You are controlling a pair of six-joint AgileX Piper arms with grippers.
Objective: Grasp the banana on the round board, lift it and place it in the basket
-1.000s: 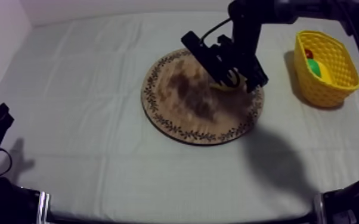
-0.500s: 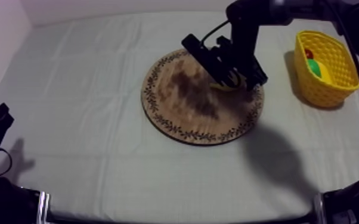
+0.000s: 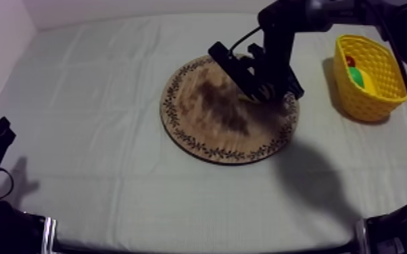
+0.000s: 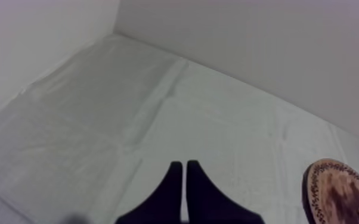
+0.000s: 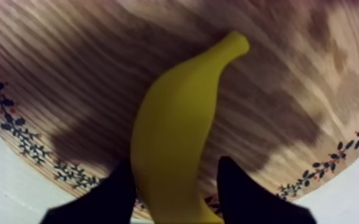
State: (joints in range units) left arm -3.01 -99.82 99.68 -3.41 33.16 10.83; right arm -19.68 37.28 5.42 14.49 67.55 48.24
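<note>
As its arm point(image 3: 279, 37) bends down over the board point(image 3: 203, 118), right pincer point(image 5: 176, 168) closing around banana point(image 5: 179, 113).

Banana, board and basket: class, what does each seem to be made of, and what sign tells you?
The banana: probably plastic, a toy; smooth, even yellow skin with a soft sheen.
The board: wood, matt; straight grain lines, dark stains, a printed leaf pattern round the rim.
The basket: likely moulded plastic; uniform bright yellow, walls of open lattice.
</note>
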